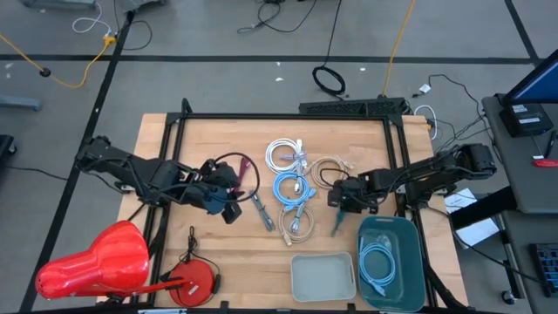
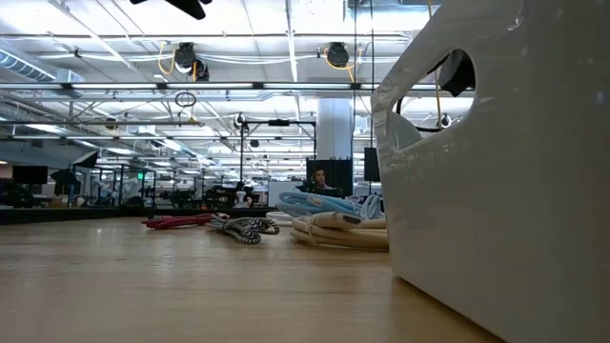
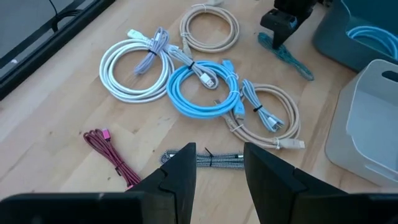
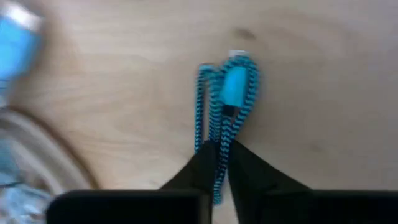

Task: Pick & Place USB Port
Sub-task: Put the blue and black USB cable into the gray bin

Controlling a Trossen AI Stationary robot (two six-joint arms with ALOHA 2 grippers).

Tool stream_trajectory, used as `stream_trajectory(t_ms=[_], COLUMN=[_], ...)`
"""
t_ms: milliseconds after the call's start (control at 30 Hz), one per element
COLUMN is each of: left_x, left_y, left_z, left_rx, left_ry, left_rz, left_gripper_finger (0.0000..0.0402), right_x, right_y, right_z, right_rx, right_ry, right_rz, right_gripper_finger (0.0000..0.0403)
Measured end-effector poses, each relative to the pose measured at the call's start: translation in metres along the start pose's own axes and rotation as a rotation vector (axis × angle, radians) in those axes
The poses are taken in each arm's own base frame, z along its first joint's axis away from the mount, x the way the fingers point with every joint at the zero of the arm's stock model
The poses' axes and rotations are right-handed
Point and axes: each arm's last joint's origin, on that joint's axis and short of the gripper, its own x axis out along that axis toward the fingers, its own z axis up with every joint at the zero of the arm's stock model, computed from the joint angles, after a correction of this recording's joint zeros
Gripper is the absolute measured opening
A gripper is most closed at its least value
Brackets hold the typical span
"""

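Observation:
A teal braided USB cable [image 4: 227, 106], folded into a short bundle with a teal plug [image 4: 235, 84], is in my right gripper [image 4: 219, 163], which is shut on it just left of the teal bin [image 1: 397, 231]. In the high view the cable [image 1: 336, 225] runs from my right gripper [image 1: 342, 202] toward the near edge. My left gripper [image 3: 217, 171] is open and holds nothing. It hovers over the table's left-middle [image 1: 228, 208], above a black-and-white braided cable [image 3: 208, 160]. A light blue coiled cable [image 1: 377, 266] lies inside the teal bin. My right gripper pinches the teal cable bundle between its two fingers [image 4: 202, 165], at the end opposite the plug [image 4: 217, 146], coming from above. The strands run on lengthwise beyond the fingertips. Whether the plug end rests on the table or hangs clear, I cannot tell.
Coiled cables lie mid-table: white [image 1: 286, 155], light blue [image 1: 292, 186], beige [image 1: 330, 170], beige with grey [image 1: 298, 222] and maroon [image 1: 246, 167]. A grey-white bin [image 1: 323, 276] stands at the near edge beside the teal bin. A red object [image 1: 91, 262] and a red reel [image 1: 193, 281] sit near-left.

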Motion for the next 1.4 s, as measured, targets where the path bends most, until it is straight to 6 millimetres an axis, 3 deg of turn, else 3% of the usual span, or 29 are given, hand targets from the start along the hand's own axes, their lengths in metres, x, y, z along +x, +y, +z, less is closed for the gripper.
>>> stream_trajectory(t_ms=[267, 433, 600, 900, 1100, 1400], left_x=[0.0, -0.001, 0.001, -0.002, -0.005, -0.004], left_y=[-0.001, 0.0, 0.01, 0.039, 0.046, 0.047], left_z=[-0.001, -0.001, -0.005, -0.013, -0.015, -0.015], left_rx=[-0.026, -0.082, -0.144, -0.27, -0.25, -0.233], left_ry=[0.0, -0.002, 0.022, 0.023, 0.011, 0.02], left_rz=[-0.002, 0.006, 0.113, 0.421, 0.497, 0.502], left_gripper_finger=[0.0136, 0.0136, 0.0136, 0.0136, 0.0136, 0.0136], right_x=[-0.001, -0.016, -0.047, -0.135, -0.18, -0.216], right_y=[0.014, 0.037, 0.07, 0.126, 0.137, 0.137], right_z=[0.0, -0.002, -0.007, -0.036, -0.066, -0.109], right_rx=[-0.024, -0.096, -0.225, -0.433, -0.516, -0.68], right_ry=[-0.045, -0.097, -0.16, -0.316, -0.392, -0.497], right_rz=[0.151, 0.263, 0.39, 0.681, 0.819, 1.034], right_gripper_finger=[0.0005, 0.0003, 0.0002, 0.0001, 0.0001, 0.0])
